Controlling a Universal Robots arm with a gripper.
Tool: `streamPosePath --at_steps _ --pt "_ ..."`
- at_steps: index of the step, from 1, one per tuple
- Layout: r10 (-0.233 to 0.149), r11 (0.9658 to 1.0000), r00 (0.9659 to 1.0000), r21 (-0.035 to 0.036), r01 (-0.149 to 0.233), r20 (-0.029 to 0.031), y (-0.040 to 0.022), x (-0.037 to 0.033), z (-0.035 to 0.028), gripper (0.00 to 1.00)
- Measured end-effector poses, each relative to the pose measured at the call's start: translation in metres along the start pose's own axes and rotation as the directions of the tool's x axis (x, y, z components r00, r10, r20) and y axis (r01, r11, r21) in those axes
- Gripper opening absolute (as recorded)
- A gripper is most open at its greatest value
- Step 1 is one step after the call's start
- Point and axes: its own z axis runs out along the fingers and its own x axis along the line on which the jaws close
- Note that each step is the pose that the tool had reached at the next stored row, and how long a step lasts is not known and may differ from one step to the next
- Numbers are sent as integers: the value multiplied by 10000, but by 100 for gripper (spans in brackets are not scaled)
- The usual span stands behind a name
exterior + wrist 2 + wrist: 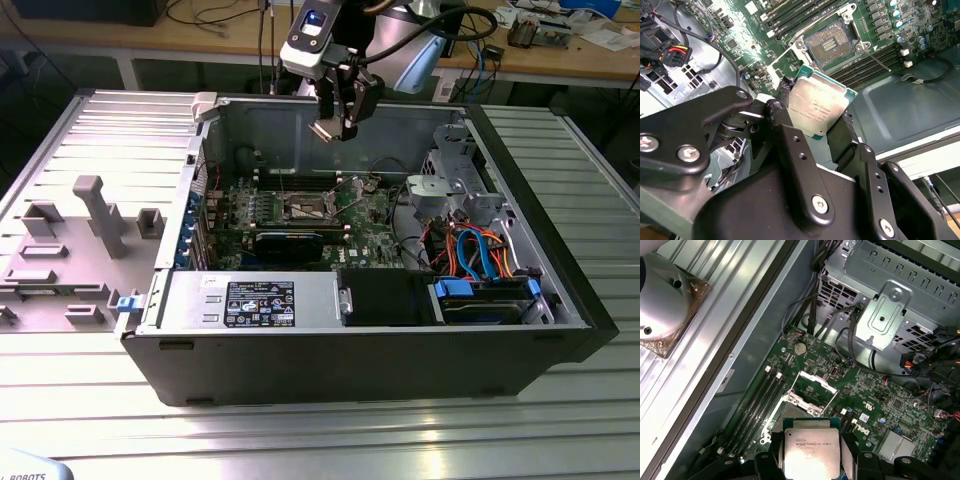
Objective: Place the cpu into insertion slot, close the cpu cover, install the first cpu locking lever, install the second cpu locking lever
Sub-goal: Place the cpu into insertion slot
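My gripper (337, 125) hangs high over the open computer case, above the motherboard's back edge. It is shut on the cpu (817, 107), a flat square chip with a dull silver top and green rim, pinched at two opposite edges by the black fingers (782, 122). The cpu (811, 450) is in the air, well above the board. The insertion slot (832, 45) lies bare below, dark centre inside a silvery rim, also seen in the exterior view (308, 207). The cpu cover (815, 380) stands tilted up at the slot's edge. A thin locking lever (880, 59) lies loose beside the slot.
Long memory slots (760, 400) flank the socket. A metal drive cage (455, 185) and blue and orange cables (480, 250) fill the case at the exterior view's right. A black heatsink block (290, 243) and the power supply (250, 300) sit nearer. A grey fixture tray (80, 240) lies outside.
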Motion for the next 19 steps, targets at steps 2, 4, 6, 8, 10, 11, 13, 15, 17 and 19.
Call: streamPosePath --at_steps 2,4,6,8,10,11,13,15,17,19 --pt "13 10000 10000 0 -13 1 0 0 0 54" --pt "29 10000 10000 -1 -29 2 0 0 0 54" --pt "45 10000 10000 -1 -45 4 0 0 0 54" --pt "70 10000 10000 -2 -70 6 0 0 0 54" --pt "88 10000 10000 -2 -88 8 0 0 0 54" --pt "97 10000 10000 -2 -97 8 0 0 0 54" --pt "112 9999 9999 -2 -112 9 0 0 0 54" --pt "128 9999 9999 -3 -128 11 0 0 0 54" --pt "146 9999 9999 -3 -146 13 0 0 0 54" --pt "170 9999 9999 -4 -170 15 0 0 0 54"
